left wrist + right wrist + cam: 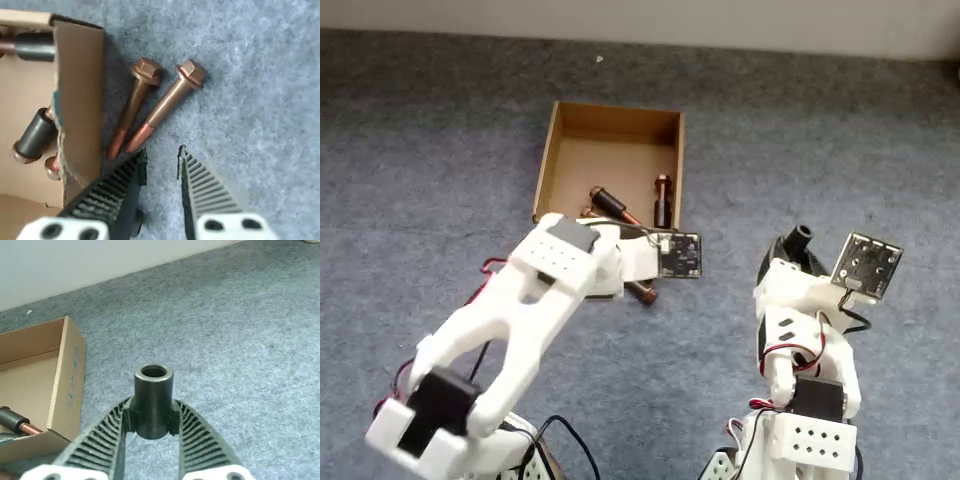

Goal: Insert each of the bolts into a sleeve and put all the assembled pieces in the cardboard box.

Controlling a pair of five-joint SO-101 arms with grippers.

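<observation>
I work over a flat grey-blue carpet with a short, speckled pile, which covers nearly the whole high view. A pale off-white strip of wall runs along the top edge of that frame and meets the carpet in a straight line. A tiny white speck lies on the carpet left of top centre, near the wall. The light is soft and even.
</observation>
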